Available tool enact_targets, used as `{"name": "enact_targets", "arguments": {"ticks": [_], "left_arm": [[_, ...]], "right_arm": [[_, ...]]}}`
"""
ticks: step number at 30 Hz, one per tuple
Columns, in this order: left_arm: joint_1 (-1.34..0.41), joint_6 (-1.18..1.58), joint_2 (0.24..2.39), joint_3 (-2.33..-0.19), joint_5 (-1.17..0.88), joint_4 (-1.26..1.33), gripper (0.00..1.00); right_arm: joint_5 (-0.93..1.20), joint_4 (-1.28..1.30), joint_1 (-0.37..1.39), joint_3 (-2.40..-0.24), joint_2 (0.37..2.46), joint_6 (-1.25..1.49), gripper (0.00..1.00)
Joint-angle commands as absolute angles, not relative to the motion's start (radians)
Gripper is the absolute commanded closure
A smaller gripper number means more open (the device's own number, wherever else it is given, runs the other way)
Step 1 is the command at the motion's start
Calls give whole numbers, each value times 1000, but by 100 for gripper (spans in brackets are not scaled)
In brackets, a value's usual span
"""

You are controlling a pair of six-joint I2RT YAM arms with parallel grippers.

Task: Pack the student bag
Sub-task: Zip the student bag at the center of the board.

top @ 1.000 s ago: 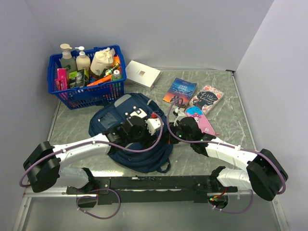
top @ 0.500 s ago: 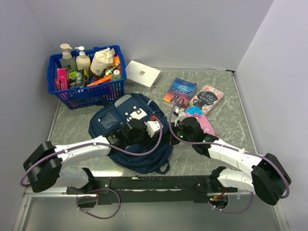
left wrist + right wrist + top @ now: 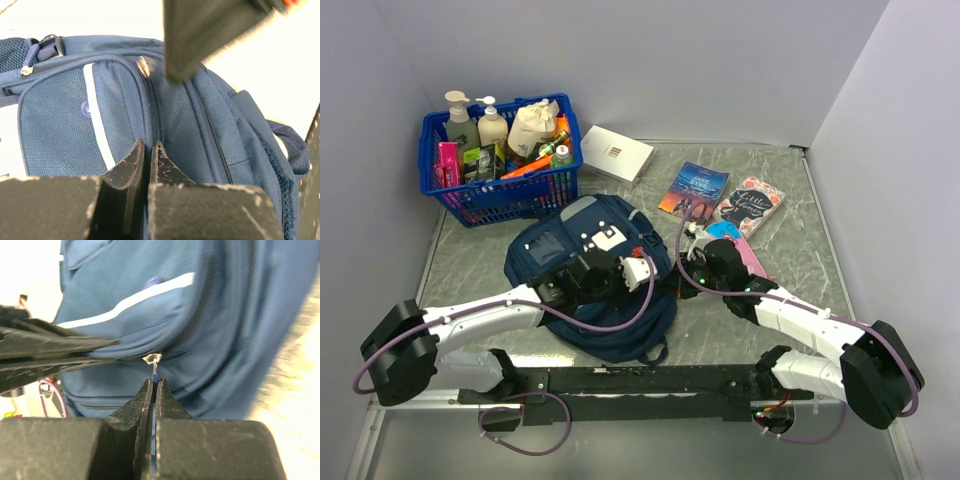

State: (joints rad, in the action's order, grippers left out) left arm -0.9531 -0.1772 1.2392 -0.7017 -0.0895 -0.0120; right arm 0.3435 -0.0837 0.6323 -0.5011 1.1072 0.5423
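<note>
The student bag (image 3: 582, 240), navy blue with a white stripe, lies flat at the table's middle, and both arms meet at its right side. My left gripper (image 3: 653, 277) is shut, pinching a fold of the bag's fabric (image 3: 170, 115) beside the zip seam; its fingertips (image 3: 137, 150) are almost touching. My right gripper (image 3: 680, 280) faces it and is shut on the small blue zip pull (image 3: 155, 377), which hangs from the silver slider (image 3: 152, 358). The same slider (image 3: 145, 65) shows in the left wrist view under the right gripper's dark finger (image 3: 200, 40).
A blue plastic basket (image 3: 460, 195) full of bottles and packets stands at the back left. A white box (image 3: 616, 152) lies behind the bag. Two books (image 3: 694, 188) (image 3: 750, 205) and a pink item (image 3: 752, 262) lie to the right, close to the right arm.
My left gripper has closed from open onto the bag's fabric. The right gripper, still shut on the zip pull, has shifted slightly right and away from me.
</note>
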Motion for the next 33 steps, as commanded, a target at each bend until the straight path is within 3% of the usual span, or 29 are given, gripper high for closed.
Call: {"name": "enact_targets", "arguments": {"ticks": [1,7,20,29,31,32,33], "left_arm": [[-950,-297,1161,-678,-205,-87,99],[-950,-448,1117,-672,-343,-218,99],[-950,-1049,925,-661,-558,-592,99],[-950,-1170,842,-638,-595,-761,99],[-948,-1181,835,-630,-594,-775,99],[-948,-1180,834,-626,-592,-779,99],[-948,-1174,833,-623,-581,-775,99]], "right_arm": [[310,-48,549,-520,1108,477,100],[337,-37,505,-580,1173,443,100],[452,-55,514,-775,1384,411,100],[439,-97,580,-911,1515,416,100],[428,-104,589,-936,1526,420,92],[425,-107,600,-937,1525,416,79],[396,-106,603,-931,1508,414,74]]}}
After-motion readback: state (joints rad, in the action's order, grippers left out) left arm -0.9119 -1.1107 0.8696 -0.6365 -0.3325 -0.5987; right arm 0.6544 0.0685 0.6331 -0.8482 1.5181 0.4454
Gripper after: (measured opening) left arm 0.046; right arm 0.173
